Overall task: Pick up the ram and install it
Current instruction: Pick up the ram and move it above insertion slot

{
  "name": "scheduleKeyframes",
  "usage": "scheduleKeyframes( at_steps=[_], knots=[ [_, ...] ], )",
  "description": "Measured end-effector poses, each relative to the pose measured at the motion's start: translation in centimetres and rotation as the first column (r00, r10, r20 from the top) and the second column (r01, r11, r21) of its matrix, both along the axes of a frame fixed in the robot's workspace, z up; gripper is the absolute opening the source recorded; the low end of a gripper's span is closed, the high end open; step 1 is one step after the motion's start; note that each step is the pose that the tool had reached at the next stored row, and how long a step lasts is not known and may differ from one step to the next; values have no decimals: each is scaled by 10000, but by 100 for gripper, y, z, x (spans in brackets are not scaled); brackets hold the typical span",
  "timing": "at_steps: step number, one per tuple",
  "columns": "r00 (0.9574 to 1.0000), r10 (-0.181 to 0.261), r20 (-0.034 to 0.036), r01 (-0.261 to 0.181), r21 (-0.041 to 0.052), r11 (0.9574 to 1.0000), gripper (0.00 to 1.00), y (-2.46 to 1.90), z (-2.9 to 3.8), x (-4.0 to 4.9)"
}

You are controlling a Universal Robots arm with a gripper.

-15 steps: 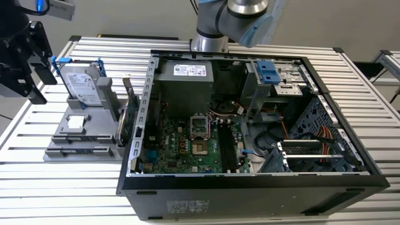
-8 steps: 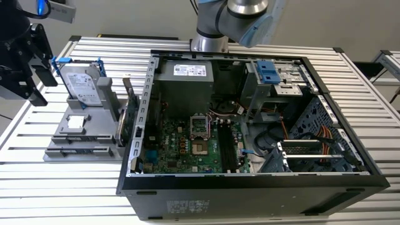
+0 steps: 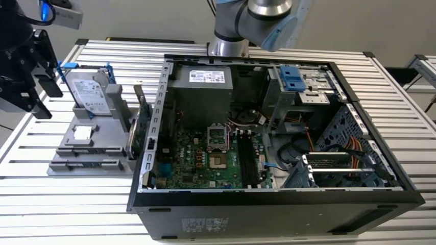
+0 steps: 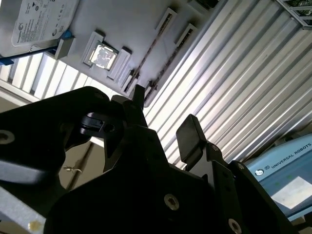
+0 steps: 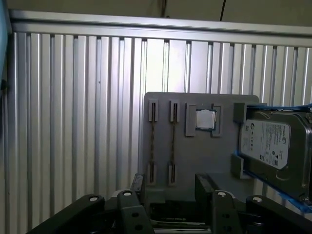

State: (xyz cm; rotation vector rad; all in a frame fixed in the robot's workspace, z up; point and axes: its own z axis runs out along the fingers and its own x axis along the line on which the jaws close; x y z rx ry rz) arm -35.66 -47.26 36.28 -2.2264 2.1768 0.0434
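Two ram sticks (image 5: 152, 141) stand on edge in the grey holder (image 5: 195, 161); the gripper (image 5: 170, 183) hangs nearby, spread wide, empty.

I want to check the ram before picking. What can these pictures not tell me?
Ram sticks, first wrist view: edge-on in the gray holder; chips unseen.
Holder's near end, first wrist view: covered by the gripper.
Motherboard slots, exterior view: too small to judge latches.
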Motion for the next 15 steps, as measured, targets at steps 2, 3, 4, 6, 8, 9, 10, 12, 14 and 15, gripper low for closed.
scheduleKeyframes(
  at_steps=[2,3,4,6,8,9,10,12,14,15],
  knots=[
    [10000,-1,-1,1,-1,10000,0,-6,-12,-1],
    [10000,-1,-1,1,-1,10000,0,-8,-18,-1],
    [10000,0,-2,0,-2,10000,0,-9,-24,0],
    [10000,1,-2,-1,-2,10000,0,-9,-36,0],
    [10000,0,-1,0,-1,10000,0,-9,-45,0],
    [10000,0,-1,0,-1,10000,0,-9,-48,0],
    [10000,1,-1,-1,-1,10000,0,-9,-51,0],
    [10000,1,-1,-1,-1,10000,0,-9,-61,0],
    [10000,1,-1,-1,-1,10000,0,-15,-71,0],
    [10000,2,-1,-2,-1,10000,0,-22,-75,0]
  ],
)
